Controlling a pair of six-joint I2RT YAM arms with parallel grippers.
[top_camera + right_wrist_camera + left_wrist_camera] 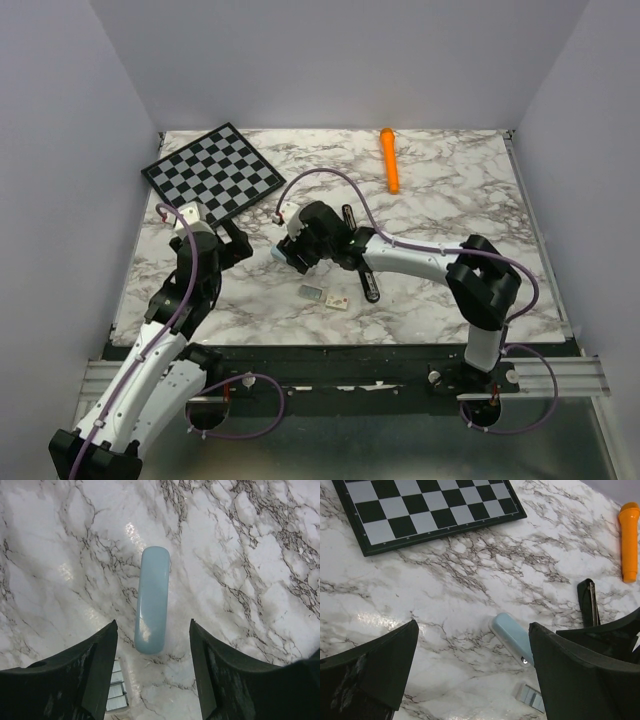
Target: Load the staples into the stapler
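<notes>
Pickup stage, judged: left gripper and right gripper stand released, empty, the right one right above the blue box; in top view staples lie at its 5 o'clock, stapler at their 3 o'clock; next needs a square pinch on staples.

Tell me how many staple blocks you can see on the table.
1. The staples lie toward the table's front edge, between the pale blue box and the small white piece. The right arm may hide others.
</notes>
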